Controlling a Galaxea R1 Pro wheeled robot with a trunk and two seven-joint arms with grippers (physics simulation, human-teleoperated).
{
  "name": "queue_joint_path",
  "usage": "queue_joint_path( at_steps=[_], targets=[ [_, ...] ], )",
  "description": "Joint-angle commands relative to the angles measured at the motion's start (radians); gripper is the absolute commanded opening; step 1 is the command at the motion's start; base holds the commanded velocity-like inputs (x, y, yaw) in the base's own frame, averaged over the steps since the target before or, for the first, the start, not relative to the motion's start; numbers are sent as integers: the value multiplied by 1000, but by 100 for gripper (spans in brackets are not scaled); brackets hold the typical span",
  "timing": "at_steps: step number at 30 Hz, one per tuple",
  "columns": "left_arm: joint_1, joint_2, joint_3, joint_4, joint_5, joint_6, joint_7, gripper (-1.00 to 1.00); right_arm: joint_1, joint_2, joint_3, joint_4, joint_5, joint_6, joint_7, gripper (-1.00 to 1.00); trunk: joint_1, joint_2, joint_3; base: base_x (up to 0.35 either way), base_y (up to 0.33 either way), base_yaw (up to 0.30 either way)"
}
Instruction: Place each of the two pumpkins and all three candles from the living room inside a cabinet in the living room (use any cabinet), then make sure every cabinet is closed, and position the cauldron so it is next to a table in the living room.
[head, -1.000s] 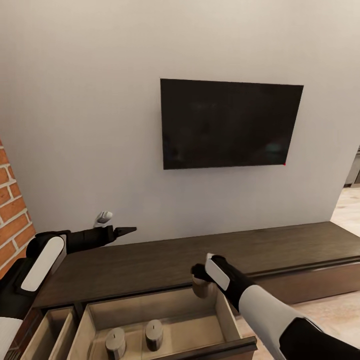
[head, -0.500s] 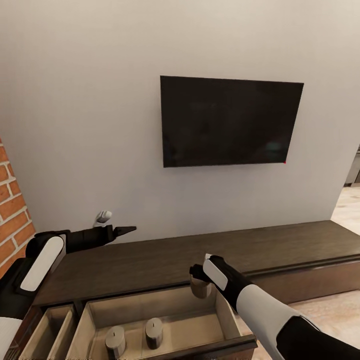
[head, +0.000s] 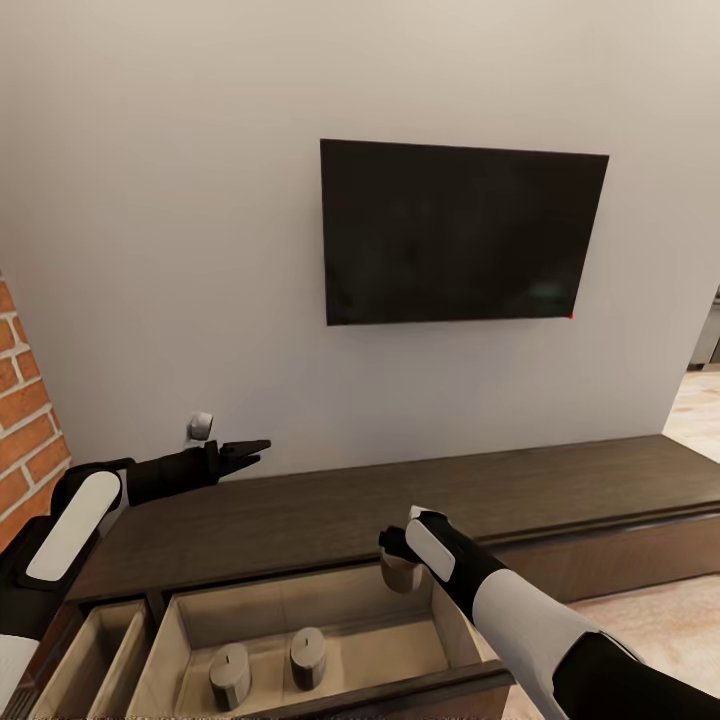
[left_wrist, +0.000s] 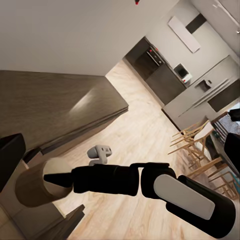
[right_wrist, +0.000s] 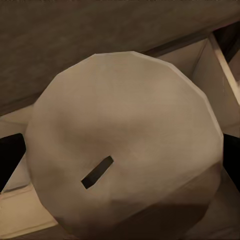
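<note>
The long low dark brown cabinet (head: 330, 515) runs along the wall, with one drawer (head: 300, 600) pulled out toward me. Two beige candles (head: 229, 675) (head: 307, 657) stand upright inside it. My right gripper (head: 397, 562) is shut on the third candle (head: 400, 582) and holds it over the drawer's right rear corner. Its flat top and dark wick (right_wrist: 97, 172) face the right wrist camera, between black fingers (right_wrist: 10, 160). The left wrist view looks across at this candle (left_wrist: 37, 182). My left gripper (head: 252, 452) hovers open above the cabinet's left end. Pumpkins, cauldron and table are out of view.
A black TV (head: 455, 232) hangs on the white wall above the cabinet. A brick wall (head: 25, 440) closes the left side. A second narrow open compartment (head: 90, 650) lies left of the drawer. Wood floor (head: 680, 610) extends right toward a kitchen with chairs (left_wrist: 200, 145).
The head view has tilted slightly. My right gripper with the candle has sunk a little toward the drawer. My left gripper has risen a touch and turned at the wrist.
</note>
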Motion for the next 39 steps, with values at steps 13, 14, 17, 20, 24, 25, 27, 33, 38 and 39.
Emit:
queue_joint_path(
  at_steps=[13,14,17,20,24,25,27,33,38,39],
  targets=[
    [-1,-1,-1,4,0,3,-5,100,-1,-1,12,-22,-8,-42,5,-100,50,-92,-42,0,0,0],
    [-1,-1,-1,4,0,3,-5,100,-1,-1,12,-22,-8,-43,5,-100,54,-99,-45,0,0,0],
    [-1,-1,-1,4,-1,3,-5,100,-1,-1,12,-22,-8,-45,6,-100,65,-120,-54,0,0,0],
    [-1,-1,-1,4,-1,3,-5,100,-1,-1,13,-22,-8,-45,6,-100,77,-141,-64,0,0,0],
    [-1,-1,-1,4,-1,3,-5,100,-1,-1,13,-22,-8,-45,7,-100,92,-169,-76,0,0,58],
    [-1,-1,-1,4,-1,3,-5,100,-1,-1,13,-22,-8,-45,10,-100,96,-176,-79,0,0,177],
    [-1,-1,-1,4,-1,3,-5,100,-1,-1,13,-22,-7,-45,20,-100,103,-190,-85,0,0,240],
    [-1,-1,-1,4,-1,3,-5,100,-1,-1,13,-22,-7,-45,27,-100,126,-232,-103,0,0,234],
    [-1,-1,-1,4,-1,2,-5,100,-1,-1,13,-23,-7,-45,29,-100,138,-253,-113,0,0,163],
    [-1,-1,-1,4,-1,2,-5,100,-1,-1,13,-23,-8,-45,29,-100,138,-253,-113,0,0,258]
  ],
)
